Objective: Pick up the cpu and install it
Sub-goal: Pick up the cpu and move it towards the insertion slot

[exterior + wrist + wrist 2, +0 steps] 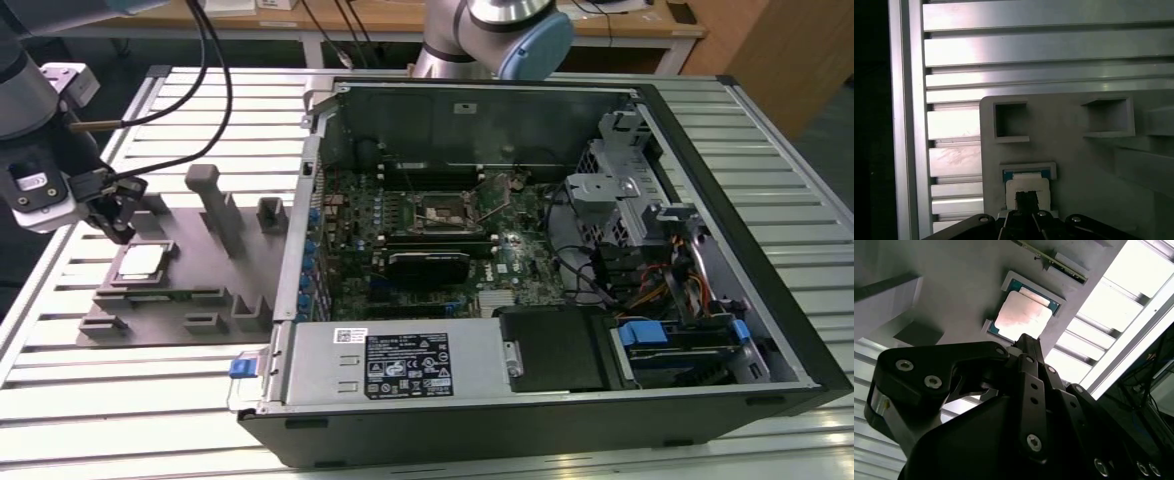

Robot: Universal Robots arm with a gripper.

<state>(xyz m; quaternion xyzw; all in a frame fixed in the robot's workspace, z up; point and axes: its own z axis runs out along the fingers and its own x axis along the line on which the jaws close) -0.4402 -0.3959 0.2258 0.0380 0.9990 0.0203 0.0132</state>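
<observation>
Second wrist view is showing the work from closest in. The black, bolted gripper (1026,340) is pointing its tip at the small flat square cpu with the shiny silver-grey top (1021,315). Its fingertips are sitting drawn together with nothing between them, far narrower than the chip is wide. In the first wrist view the gripper (1026,197) is overlapping the near part of the cpu (1026,183). I cannot tell whether it is touching the metal or hovering just above it.

The cpu is lying flat in a shallow square pocket of the pale grey plastic fixture tray (1079,165), so it is not being held or lifted. I judge the pick-up is only at the approach.

From the exterior view, the gripper (118,225) is hanging just over the cpu (140,262). The tray (200,290) is resting near the edge of the slatted aluminium bench (134,390) on the exterior view's left.

Further across, an opened black computer case (787,300) is lying on its side, taking up the middle of the bench and reaching toward the edge on the exterior view's right. Its green motherboard (400,225) is facing up. The black square socket with the metal frame (447,213) is showing dark in its middle, with no silver top in it. The chip and socket are sitting well apart, so lifting, carrying and seating are all waiting to be done.
</observation>
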